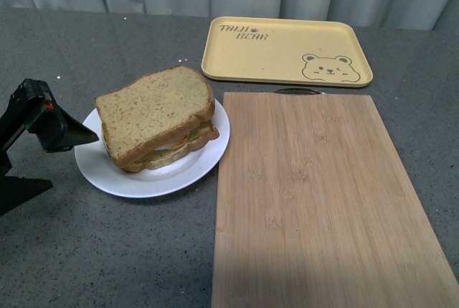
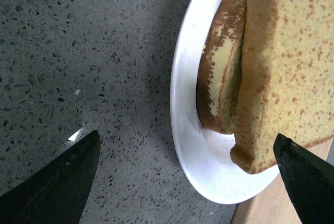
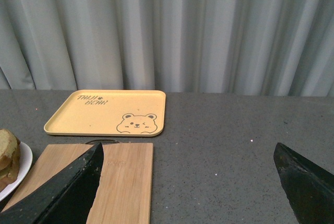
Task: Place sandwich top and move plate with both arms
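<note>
The sandwich top lies on the rest of the sandwich, skewed a little so that its corners overhang the lower slice. The stack sits on the plate, on the left half of the desk. The plate's right rim meets the left edge of the board near that board's far corner. Whether the rim rides up on the wood cannot be told.

So the placing looks done, and moving the plate with both arms seems to be what is left.

The left gripper hovers just beside the plate's left rim. Its jaws are spread wide, holding nothing, and open toward the plate, which lies directly to its right. It is plainly the nearer one.

The right gripper is out of the front view. Its own camera shows its jaws wide and empty, facing the tray at the desk's far edge, with the plate far off to its left across the board. It would likely have to cross the board to reach the right rim.
</note>
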